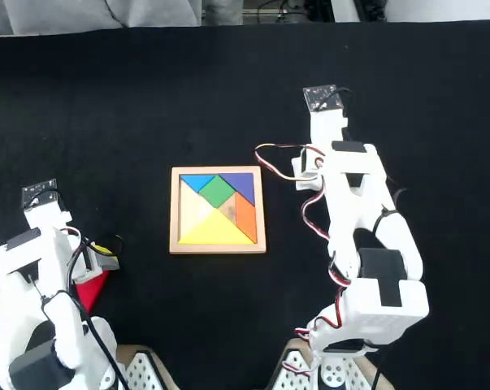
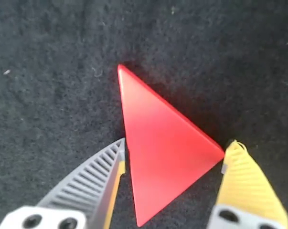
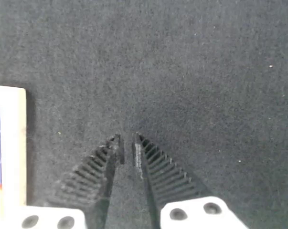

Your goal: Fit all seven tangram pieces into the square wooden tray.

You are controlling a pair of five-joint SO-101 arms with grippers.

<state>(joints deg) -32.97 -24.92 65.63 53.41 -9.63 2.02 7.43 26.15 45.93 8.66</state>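
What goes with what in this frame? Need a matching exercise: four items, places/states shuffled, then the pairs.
Items
1. red triangle
2. green square
3. yellow triangle
4. right hand

Places/states
A. shut, above bare cloth beside the tray
B. in the tray, at the side nearest the arms' bases
C. lying on the cloth, between the open fingers of the left hand
D. in the tray, towards its far side

Pairs: 1-C, 2-D, 3-B, 4-A
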